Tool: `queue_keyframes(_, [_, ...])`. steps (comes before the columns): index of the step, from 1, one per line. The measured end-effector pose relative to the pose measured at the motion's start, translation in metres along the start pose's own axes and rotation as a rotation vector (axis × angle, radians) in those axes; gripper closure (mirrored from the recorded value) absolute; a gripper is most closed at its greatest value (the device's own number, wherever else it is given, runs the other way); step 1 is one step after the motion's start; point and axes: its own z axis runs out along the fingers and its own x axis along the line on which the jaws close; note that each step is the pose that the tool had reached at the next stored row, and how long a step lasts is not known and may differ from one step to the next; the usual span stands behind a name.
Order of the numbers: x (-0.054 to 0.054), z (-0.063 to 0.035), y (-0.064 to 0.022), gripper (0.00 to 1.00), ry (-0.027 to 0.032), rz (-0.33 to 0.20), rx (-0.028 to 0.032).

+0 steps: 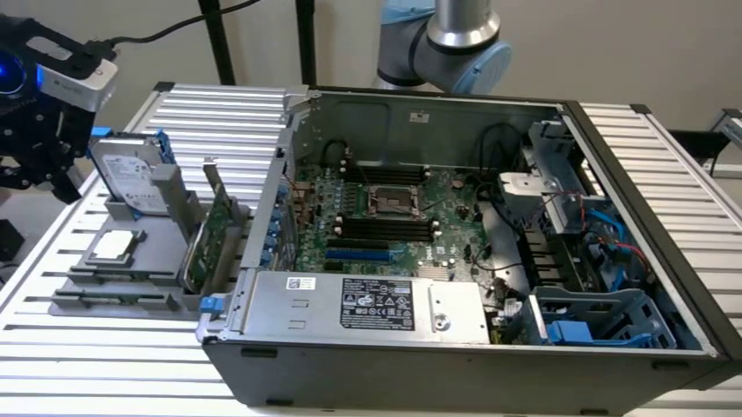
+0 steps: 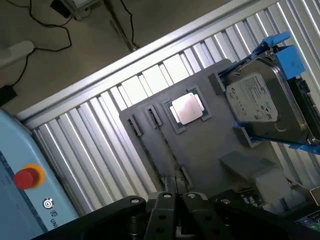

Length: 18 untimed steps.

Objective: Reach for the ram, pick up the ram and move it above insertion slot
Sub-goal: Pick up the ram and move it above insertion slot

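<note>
Wall (image 1: 649, 52): plain beige, evenly lit.
Counter (image 1: 116, 365): ribbed silver metal slats, bright reflections along the ridges.
Poles (image 1: 304, 39): two black uprights behind the counter.
Floor (image 2: 85, 60): dull brown, black cables (image 2: 34, 21) trailing across it.

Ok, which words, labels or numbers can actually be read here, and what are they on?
"UN", cut off, on the light-blue box beside its red button.
Hard drive label: blurred, unreadable.
Power supply stickers: too small to read.
</note>
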Motion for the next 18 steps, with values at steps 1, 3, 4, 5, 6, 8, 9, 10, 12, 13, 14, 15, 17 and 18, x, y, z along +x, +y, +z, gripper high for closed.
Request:
queue_keyframes(1, [0.0, 0.0002, 0.0, 0.89, 0.0006, -0.018, 0.0002])
queue_keyframes(3, [0.0, 0.0004, 0.0, 0.89, 0.0013, -0.054, 0.0011])
queue_keyframes(4, [0.0, 0.0006, 0.0, 0.89, 0.0014, -0.072, 0.0018])
queue_keyframes(5, [0.0, 0.0008, 0.0, 0.89, 0.0014, -0.09, 0.0026])
queue_keyframes(6, [0.0, 0.001, 0.0, 0.89, 0.0012, -0.108, 0.0033])
queue_keyframes(8, [0.0, 0.0014, 0.0, 0.89, 0.0, -0.144, 0.0051])
queue_keyframes(9, [0.0, 0.0016, -0.0001, 0.89, -0.0007, -0.161, 0.0061])
queue_keyframes(10, [0.0, 0.0017, -0.0001, 0.89, -0.0015, -0.18, 0.007])
queue_keyframes(12, [0.0, 0.0021, -0.0001, 0.89, -0.0036, -0.214, 0.009])
queue_keyframes(13, [0.0, 0.0023, -0.0001, 0.89, -0.0046, -0.23, 0.01])
queue_keyframes(14, [0.0, 0.0025, -0.0001, 0.89, -0.0056, -0.248, 0.011])
queue_keyframes(15, [0.0, 0.0027, -0.0001, 0.89, -0.0055, -0.265, 0.0115])
queue_keyframes(17, [0.0, 0.0034, -0.0001, 0.89, -0.0048, -0.302, 0.0121])
queue_keyframes(18, [0.0, 0.0038, -0.0001, 0.89, -0.0042, -0.321, 0.0122])
